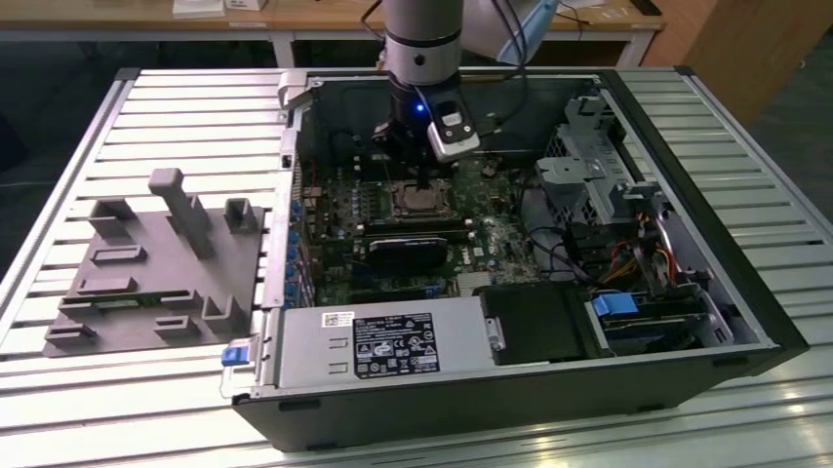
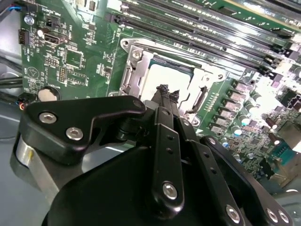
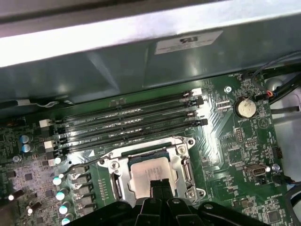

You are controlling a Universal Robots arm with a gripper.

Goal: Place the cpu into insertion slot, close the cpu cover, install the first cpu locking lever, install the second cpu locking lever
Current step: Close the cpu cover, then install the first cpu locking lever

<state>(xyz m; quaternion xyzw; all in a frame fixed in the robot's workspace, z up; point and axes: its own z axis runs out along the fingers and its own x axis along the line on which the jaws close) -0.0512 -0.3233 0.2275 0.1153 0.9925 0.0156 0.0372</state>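
A slatted metal bench (image 1: 104,117) carries an open computer case (image 1: 521,400) lying on its side, with a grey block fixture (image 1: 143,283) beside it toward the exterior view's left. The arm (image 1: 423,39) comes straight down into the case from above, its wrist upright and the pincer (image 1: 414,180) pointing down at the green circuit board (image 3: 235,141). On that board the insertion slot (image 3: 115,181) sits just beside the long black memory slots (image 3: 127,122), whose length runs parallel to one of its edges. The cpu cover (image 3: 183,167) lies flat over the slot, and the cpu (image 3: 148,170) shows through its square cut-out, seated flat with the silver-grey top facing up and its edges square to the slot's rim; being square, it has no long axis. In both wrist views the pincer's tips (image 2: 167,92) are clenched together with nothing between them, right over the edge of the cpu, touching or hovering I cannot tell.
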